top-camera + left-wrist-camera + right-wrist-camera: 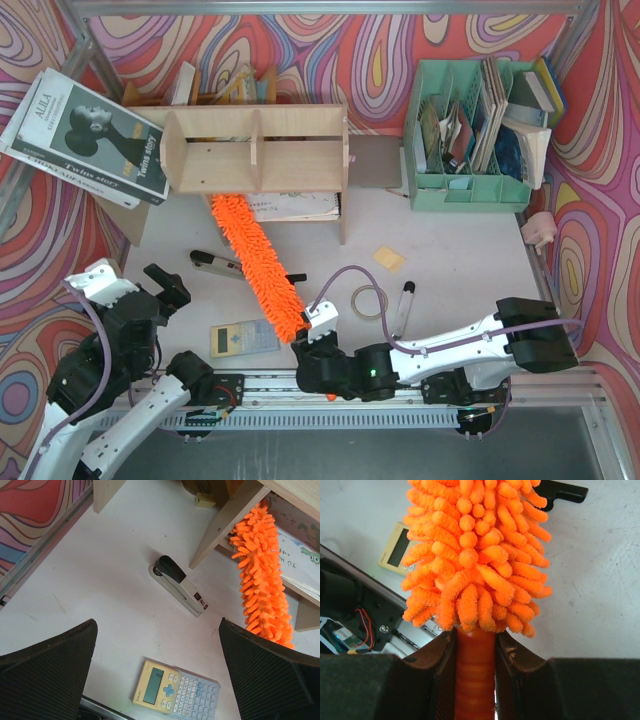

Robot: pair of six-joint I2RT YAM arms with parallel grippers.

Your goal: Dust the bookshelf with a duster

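The light plywood bookshelf (pixel 255 150) stands at the back centre; its leg panel also shows in the left wrist view (pixel 230 520). The orange fluffy duster (pixel 255 265) runs diagonally from the shelf's lower front edge toward me. It also shows in the left wrist view (pixel 262 580) and the right wrist view (pixel 475 555). Its far tip lies on papers under the shelf. My right gripper (pixel 312 335) (pixel 475 640) is shut on the duster's orange handle (pixel 475 680), just below the fluff. My left gripper (pixel 165 285) (pixel 157 670) is open and empty above the table at front left.
A stapler (pixel 215 264) (pixel 180 585) and a calculator (pixel 243 338) (pixel 175 690) lie left of the duster. A tape ring (pixel 368 300), a marker (pixel 405 305) and a yellow note (pixel 390 260) lie to its right. A mint-green organizer (pixel 470 130) stands back right and stacked books (pixel 85 135) back left.
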